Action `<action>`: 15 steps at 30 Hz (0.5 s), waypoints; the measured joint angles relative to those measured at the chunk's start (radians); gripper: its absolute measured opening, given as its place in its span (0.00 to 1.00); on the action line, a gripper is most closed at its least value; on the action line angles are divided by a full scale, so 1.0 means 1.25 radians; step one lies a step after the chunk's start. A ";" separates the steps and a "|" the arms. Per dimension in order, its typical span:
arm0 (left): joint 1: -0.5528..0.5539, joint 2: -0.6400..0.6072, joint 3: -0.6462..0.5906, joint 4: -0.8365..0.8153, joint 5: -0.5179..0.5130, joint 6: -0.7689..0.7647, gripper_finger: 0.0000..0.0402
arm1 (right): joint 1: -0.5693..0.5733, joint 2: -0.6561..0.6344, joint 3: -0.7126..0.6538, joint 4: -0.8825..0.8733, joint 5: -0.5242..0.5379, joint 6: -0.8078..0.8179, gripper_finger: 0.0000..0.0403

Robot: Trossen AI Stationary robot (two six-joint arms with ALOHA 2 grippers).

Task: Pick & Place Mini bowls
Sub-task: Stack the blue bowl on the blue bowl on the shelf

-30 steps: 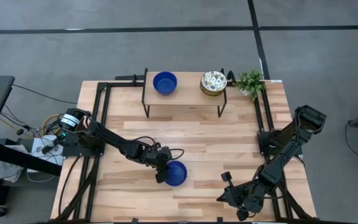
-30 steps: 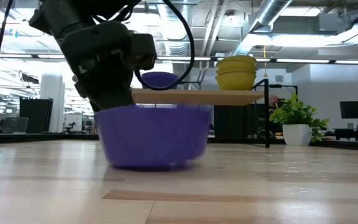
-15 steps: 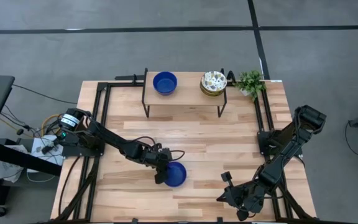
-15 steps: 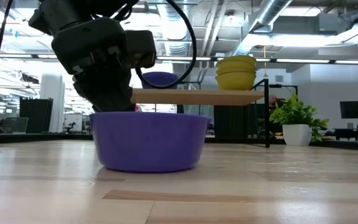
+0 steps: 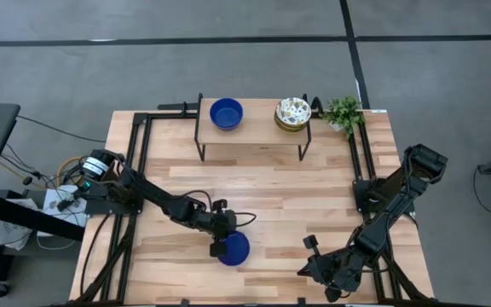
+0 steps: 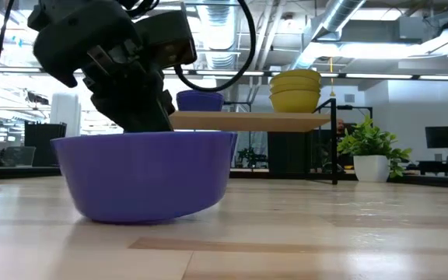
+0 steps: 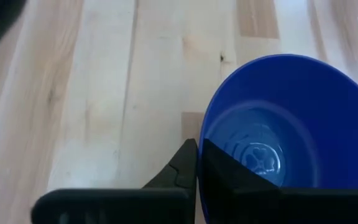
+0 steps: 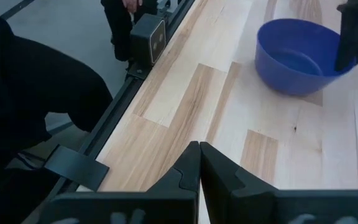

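A glossy cobalt-blue mini bowl (image 5: 234,249) is near the table's front middle, and my left gripper (image 5: 220,246) is shut on its rim. The low view shows the blue mini bowl (image 6: 150,175) slightly tilted, right at the table top. A second blue mini bowl (image 5: 226,113) and a cream patterned mini bowl (image 5: 292,112) on top of a stack stand on the raised wooden shelf (image 5: 254,128) at the back. My right gripper (image 8: 199,149) is shut and empty near the front right, with the held bowl (image 8: 297,56) ahead of it. My left gripper pinches the bowl's rim (image 7: 207,127) on the side toward the table's left, with one finger (image 7: 182,165) outside the wall and the other finger (image 7: 229,174) inside the bowl. The fingers slant down from the left. The bowl sits open side up, slightly tilted; I cannot tell whether its base touches the table.
A small green plant (image 5: 343,112) in a white pot stands at the back right beside the shelf. Black frame rails (image 5: 139,170) run along the table's left and right sides. Bare wood lies between the shelf and the held bowl.
My left gripper has gone toward the table's near edge and a little to the left, and has just closed on the blue bowl. The bowl has moved with it, low over the table, and now shows larger and slightly tilted in the low view.
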 joint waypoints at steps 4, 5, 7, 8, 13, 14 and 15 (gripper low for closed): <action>0.016 -0.002 0.000 0.002 0.014 -0.005 0.02 | -0.002 0.000 0.000 0.000 0.000 -0.026 0.00; 0.021 -0.005 0.000 0.001 0.022 -0.009 0.02 | -0.005 0.000 0.000 0.000 0.000 -0.034 0.00; 0.030 -0.018 0.000 0.002 0.041 -0.026 0.02 | -0.013 0.000 0.000 0.000 -0.001 -0.049 0.00; 0.032 -0.027 0.000 0.002 0.045 -0.027 0.02 | -0.019 0.000 0.000 0.000 -0.001 -0.055 0.00; 0.045 -0.095 0.000 0.002 0.054 -0.012 0.02 | -0.061 0.000 0.000 0.014 0.000 -0.094 0.00; 0.049 -0.112 0.000 0.003 0.054 -0.007 0.02 | -0.072 0.000 0.000 0.017 0.000 -0.096 0.00; 0.054 -0.130 0.000 0.003 0.051 -0.004 0.02 | -0.083 0.000 0.000 0.021 0.000 -0.096 0.00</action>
